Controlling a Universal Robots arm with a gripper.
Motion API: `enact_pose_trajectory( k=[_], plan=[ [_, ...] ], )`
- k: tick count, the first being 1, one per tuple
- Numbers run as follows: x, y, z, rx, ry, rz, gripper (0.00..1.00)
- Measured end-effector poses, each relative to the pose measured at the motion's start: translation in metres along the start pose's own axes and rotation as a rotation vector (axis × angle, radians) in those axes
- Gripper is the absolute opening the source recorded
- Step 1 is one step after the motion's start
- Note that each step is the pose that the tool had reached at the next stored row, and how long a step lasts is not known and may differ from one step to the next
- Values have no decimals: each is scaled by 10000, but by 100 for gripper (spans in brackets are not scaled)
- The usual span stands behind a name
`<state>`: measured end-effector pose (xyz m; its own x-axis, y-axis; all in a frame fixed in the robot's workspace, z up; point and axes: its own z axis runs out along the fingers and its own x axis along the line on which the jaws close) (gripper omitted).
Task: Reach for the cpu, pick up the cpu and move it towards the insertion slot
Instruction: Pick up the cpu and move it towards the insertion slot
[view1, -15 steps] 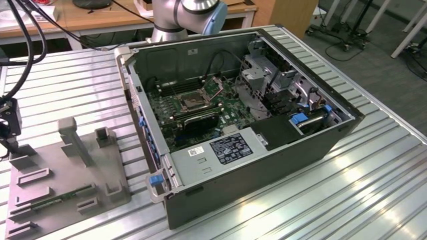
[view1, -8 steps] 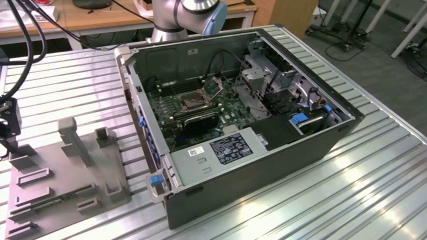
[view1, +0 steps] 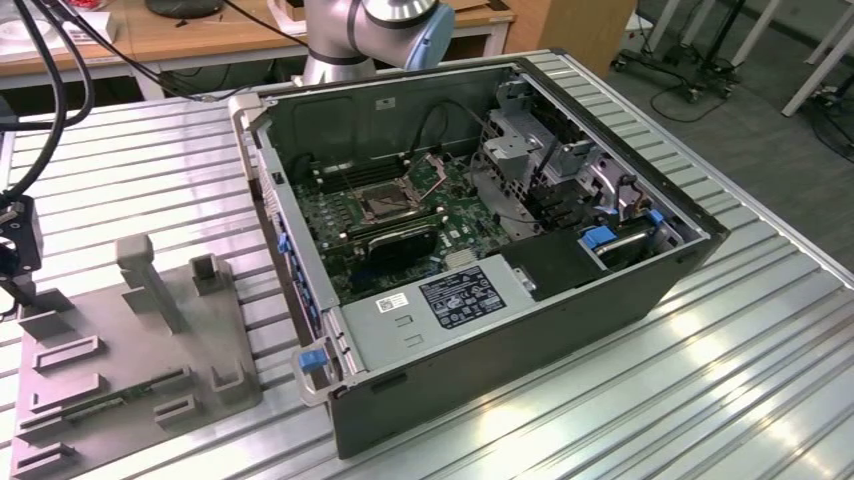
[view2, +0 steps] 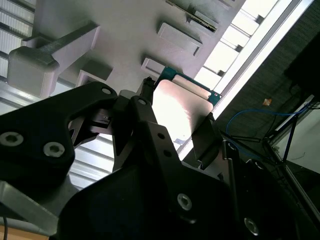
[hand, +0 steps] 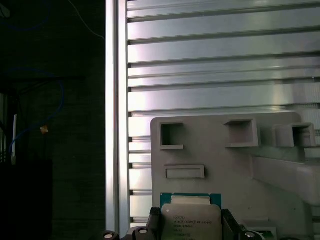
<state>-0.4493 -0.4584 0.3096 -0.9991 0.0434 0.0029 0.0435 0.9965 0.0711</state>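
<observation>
Pincer (view2: 177, 111) clamped on the cpu (view2: 186, 100) by opposite edges, likely keeping it flat, above the grey holder tray (hand: 225, 170), well apart from the insertion slot (view1: 383, 203).

The cpu (view2: 176, 109), a thin square chip with a pale silvery face and green edge, sits clamped between the fingers of the gripper (view2: 178, 105), above the grey fixture (view1: 120, 340) at the exterior view's left. The insertion slot (view1: 384, 205), a dark square socket in a silvery frame, lies inside the computer case (view1: 507, 330), well apart from the cpu.
</observation>
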Motion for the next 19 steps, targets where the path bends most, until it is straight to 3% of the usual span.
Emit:
enact_pose_trajectory(
  k=[10, 19],
  plan=[
    [0, 0, -11, 2, 3, 1, 55],
    [1, 16, -213, 0, 0, 2, 55]
  ],
)
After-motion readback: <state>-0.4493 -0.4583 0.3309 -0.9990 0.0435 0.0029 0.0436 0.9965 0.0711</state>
